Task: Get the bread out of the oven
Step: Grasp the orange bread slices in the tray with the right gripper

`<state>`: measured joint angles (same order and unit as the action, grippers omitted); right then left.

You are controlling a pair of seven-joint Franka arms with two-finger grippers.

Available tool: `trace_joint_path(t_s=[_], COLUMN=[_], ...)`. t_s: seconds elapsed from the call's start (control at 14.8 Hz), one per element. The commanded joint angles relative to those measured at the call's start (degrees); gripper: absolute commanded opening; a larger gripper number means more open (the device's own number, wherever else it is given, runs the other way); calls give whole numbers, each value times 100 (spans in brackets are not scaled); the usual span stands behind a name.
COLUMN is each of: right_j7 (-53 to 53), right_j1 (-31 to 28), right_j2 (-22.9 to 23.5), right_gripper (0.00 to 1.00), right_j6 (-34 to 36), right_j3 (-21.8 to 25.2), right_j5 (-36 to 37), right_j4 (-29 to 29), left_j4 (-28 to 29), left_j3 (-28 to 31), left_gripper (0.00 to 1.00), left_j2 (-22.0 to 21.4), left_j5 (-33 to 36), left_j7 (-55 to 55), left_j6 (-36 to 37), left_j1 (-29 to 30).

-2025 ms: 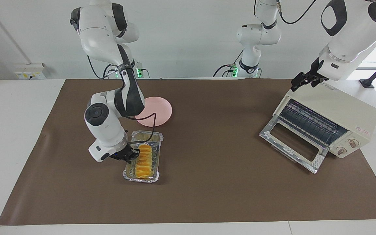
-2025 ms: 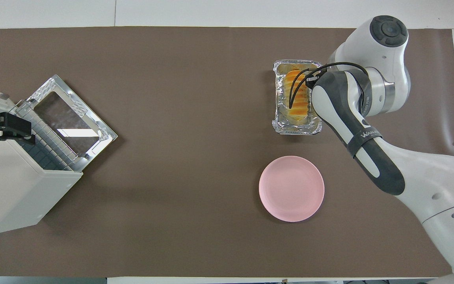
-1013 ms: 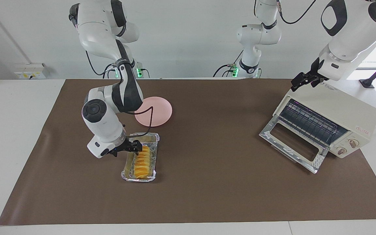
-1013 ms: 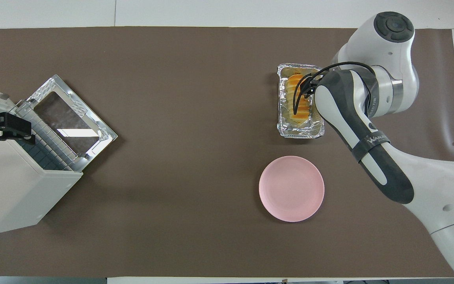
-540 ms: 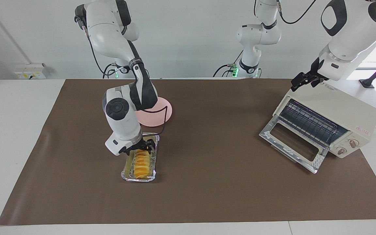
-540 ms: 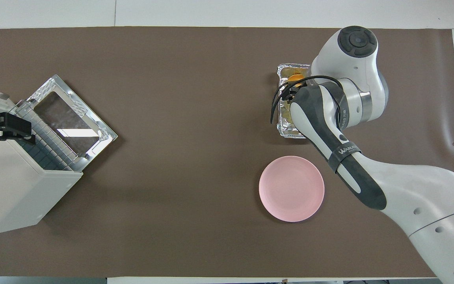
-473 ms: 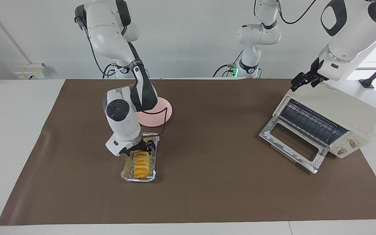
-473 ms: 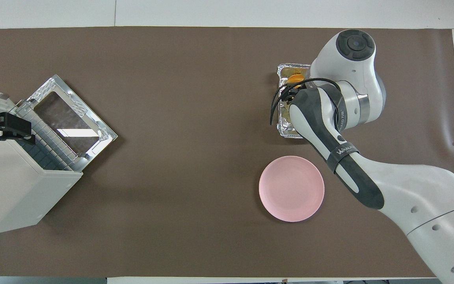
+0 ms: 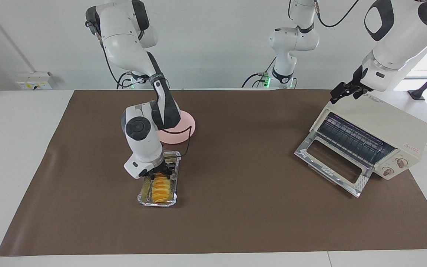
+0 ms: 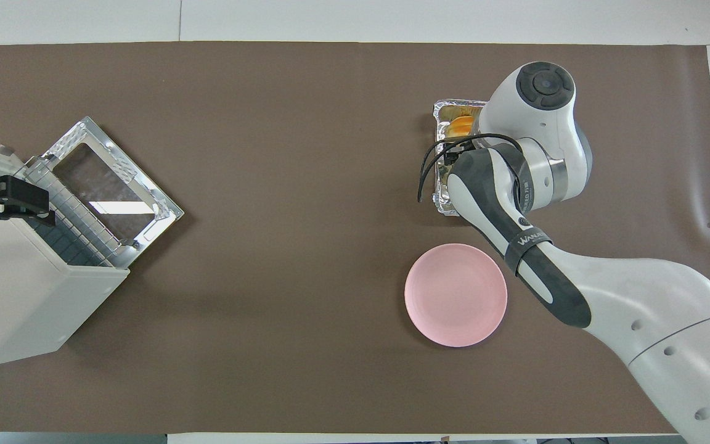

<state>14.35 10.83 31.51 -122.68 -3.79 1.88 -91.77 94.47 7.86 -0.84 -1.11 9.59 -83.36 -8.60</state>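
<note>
The bread (image 9: 160, 190), a ridged golden-orange loaf, lies in a silver foil tray (image 9: 142, 200) on the brown mat, toward the right arm's end of the table. My right gripper (image 9: 159, 172) points down over the loaf's end nearer the robots, fingers open on either side of it. In the overhead view the right wrist hides most of the tray (image 10: 443, 111); only a bit of bread (image 10: 461, 126) shows. The cream oven (image 9: 387, 126) stands toward the left arm's end, its glass door (image 9: 332, 163) dropped open and its rack bare. My left gripper (image 9: 342, 92) waits over the oven's top corner.
A pink plate (image 9: 185, 128) lies on the mat just nearer the robots than the tray, partly covered by the right arm; it shows whole in the overhead view (image 10: 455, 294). The oven (image 10: 16, 296) sits at the mat's edge.
The right arm's wrist has shifted a little and come lower over the tray, and the gripper now points down over the loaf. The left arm has not moved.
</note>
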Motion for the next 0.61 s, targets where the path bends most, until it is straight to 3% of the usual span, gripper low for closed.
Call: trace_joint_path(t_s=[0.0,0.34,0.54], right_j7=[121,94,68], right_j1=[-19,-72,-125], right_j2=[-83,-83,-83], right_gripper=[0,0,0], right_j6=[-98,77,656], right_j3=[-16,-25,-34], right_j5=[146,146,137], right_j4=[-87,80,518], left_j4=[54,54,54], left_j3=[-21,-21,-21], left_gripper=[100,100,100], left_j2=[-74,-74,-74], left_j5=[93,93,93], left_j7=[-27,-27,-27], left_j6=[-57,-57,-57], left_j1=[25,25,25])
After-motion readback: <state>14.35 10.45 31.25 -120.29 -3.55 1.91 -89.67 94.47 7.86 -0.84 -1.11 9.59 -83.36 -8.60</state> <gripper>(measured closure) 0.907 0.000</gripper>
